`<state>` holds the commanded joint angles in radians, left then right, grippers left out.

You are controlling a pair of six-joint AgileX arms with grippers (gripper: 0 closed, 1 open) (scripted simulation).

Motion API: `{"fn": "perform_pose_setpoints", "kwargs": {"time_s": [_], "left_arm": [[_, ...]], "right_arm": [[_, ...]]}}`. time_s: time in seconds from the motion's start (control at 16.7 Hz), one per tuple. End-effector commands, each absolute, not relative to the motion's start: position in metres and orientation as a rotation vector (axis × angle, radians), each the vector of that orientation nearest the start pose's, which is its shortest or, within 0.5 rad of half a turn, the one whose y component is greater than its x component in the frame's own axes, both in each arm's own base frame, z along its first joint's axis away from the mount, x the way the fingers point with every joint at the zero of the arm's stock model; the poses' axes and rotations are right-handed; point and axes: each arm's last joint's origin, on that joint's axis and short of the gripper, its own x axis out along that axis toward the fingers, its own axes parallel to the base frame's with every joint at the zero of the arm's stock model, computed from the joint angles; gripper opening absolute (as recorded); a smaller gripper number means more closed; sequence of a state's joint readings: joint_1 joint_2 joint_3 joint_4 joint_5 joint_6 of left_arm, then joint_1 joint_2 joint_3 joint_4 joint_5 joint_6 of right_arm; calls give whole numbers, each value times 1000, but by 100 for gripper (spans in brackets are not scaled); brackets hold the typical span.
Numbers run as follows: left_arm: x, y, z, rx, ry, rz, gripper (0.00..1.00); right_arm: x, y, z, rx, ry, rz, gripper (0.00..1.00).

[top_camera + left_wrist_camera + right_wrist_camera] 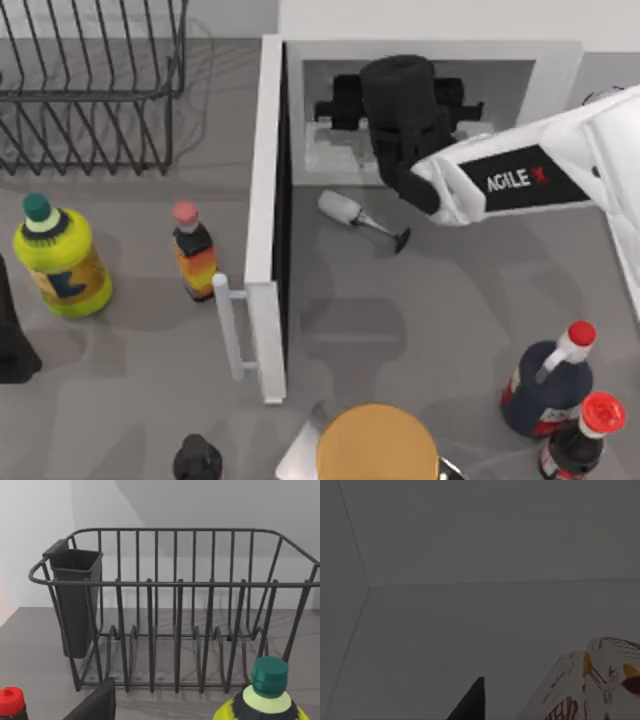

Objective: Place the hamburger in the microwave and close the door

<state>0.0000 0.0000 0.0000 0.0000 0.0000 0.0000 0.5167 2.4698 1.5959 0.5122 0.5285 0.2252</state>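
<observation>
The white microwave (555, 70) stands at the back of the table. Its door (265, 200) is swung wide open toward the front, with the white bar handle (232, 330) on its left face. My right arm reaches in from the right, and my right gripper (400, 110) is deep inside the cavity. In the right wrist view the grey inner walls show. The hamburger (590, 685), pale with orange and yellow speckles, sits close to the gripper. My left arm (12, 345) is parked at the table's left edge.
A wine glass (358, 215) lies on its side in front of the cavity. A black wire dish rack (90, 80) stands back left. A yellow-green bottle (60, 260) and a small orange bottle (193, 255) stand left of the door. Two red-capped dark bottles (548, 385) stand front right. A large orange-tan disc (377, 445) lies front centre.
</observation>
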Motion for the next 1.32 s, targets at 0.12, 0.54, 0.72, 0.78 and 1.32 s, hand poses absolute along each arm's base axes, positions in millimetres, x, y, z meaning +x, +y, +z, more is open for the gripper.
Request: {"fn": "perform_pose_setpoints", "kwargs": {"time_s": [0.12,0.54,0.72,0.78,1.32], "left_arm": [[106,-1,160,0,0,0,100],[106,-1,160,0,0,0,100],[106,-1,160,0,0,0,100],[106,-1,160,0,0,0,100],[106,-1,160,0,0,0,100]], "right_arm": [[481,251,80,31,304,-7,0],[503,238,63,2,349,-10,0],[503,238,63,2,349,-10,15],[503,238,63,2,349,-10,23],[503,238,63,2,349,-10,90]]}}
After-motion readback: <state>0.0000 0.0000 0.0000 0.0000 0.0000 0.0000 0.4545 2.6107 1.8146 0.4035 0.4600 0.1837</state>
